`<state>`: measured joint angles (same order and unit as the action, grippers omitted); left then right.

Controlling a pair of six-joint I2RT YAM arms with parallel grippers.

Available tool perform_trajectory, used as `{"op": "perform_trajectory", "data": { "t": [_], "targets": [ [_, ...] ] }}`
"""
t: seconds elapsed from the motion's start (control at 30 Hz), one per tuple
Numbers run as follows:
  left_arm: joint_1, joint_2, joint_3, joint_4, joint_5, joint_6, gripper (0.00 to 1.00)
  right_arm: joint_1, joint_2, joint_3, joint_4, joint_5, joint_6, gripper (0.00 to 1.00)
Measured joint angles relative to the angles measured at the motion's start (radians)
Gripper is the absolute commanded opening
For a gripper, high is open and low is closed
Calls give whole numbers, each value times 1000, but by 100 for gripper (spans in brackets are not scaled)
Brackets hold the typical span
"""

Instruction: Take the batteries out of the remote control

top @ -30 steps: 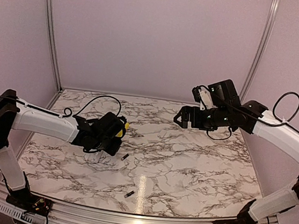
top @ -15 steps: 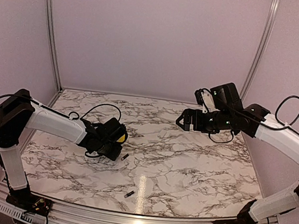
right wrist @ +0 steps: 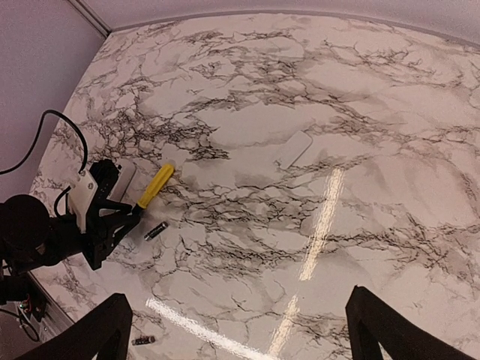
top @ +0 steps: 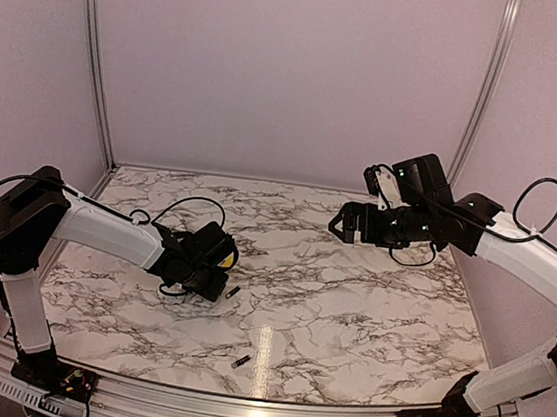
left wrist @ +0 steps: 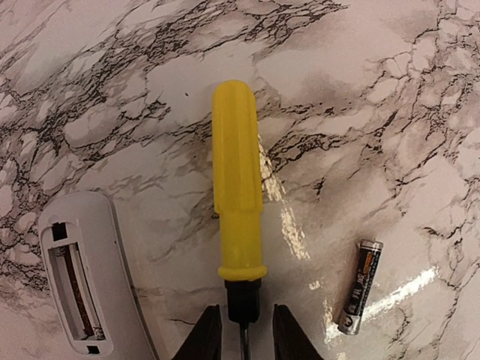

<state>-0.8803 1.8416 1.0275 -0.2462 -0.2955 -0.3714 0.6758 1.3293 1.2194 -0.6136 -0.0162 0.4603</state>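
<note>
The white remote control (left wrist: 86, 281) lies at the lower left of the left wrist view, its battery bay open and showing no battery. One dark battery (left wrist: 358, 286) lies on the marble right of my left gripper (left wrist: 241, 319); it also shows in the top view (top: 233, 291). A second battery (top: 240, 361) lies nearer the front edge. The left gripper (top: 212, 264) is low at the table, its jaws slightly apart on either side of the black neck of a yellow-handled screwdriver (left wrist: 237, 180) that lies flat. My right gripper (right wrist: 240, 330) is wide open and empty, high over the right side (top: 340, 223).
A small white battery cover (right wrist: 292, 149) lies on the marble near the table's middle. Metal frame posts (top: 94, 57) and pale walls close in the back and sides. The left arm's black cable (top: 184, 198) loops over the table behind the gripper.
The left gripper has come down and a little right, so the yellow screwdriver now lies on the table. The right arm has shifted slightly to the right and stayed open.
</note>
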Motion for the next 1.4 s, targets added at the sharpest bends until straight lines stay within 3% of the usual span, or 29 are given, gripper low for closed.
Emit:
{"op": "perform_trajectory", "data": {
  "t": [0.37, 0.63, 0.7, 0.73, 1.17, 1.4],
  "targets": [
    [0, 0, 0, 1, 1, -4, 44, -2, 0, 0, 0, 0, -1, 98],
    [0, -87, 0, 1, -6, 43, 75, -7, 0, 5, -2, 4, -22, 98],
    [0, -136, 0, 2, -16, 65, 96, -10, 2, 19, -6, 15, -32, 98],
    [0, -165, 0, 2, -24, 76, 99, -11, 5, 29, -10, 21, -39, 98],
    [10, -412, 2, 4, -178, 224, 99, -40, 73, 156, -26, 68, -127, 98],
    [92, -540, 4, 1, -241, 321, 99, -69, 99, 212, -29, 124, -198, 98]
  ]
}}
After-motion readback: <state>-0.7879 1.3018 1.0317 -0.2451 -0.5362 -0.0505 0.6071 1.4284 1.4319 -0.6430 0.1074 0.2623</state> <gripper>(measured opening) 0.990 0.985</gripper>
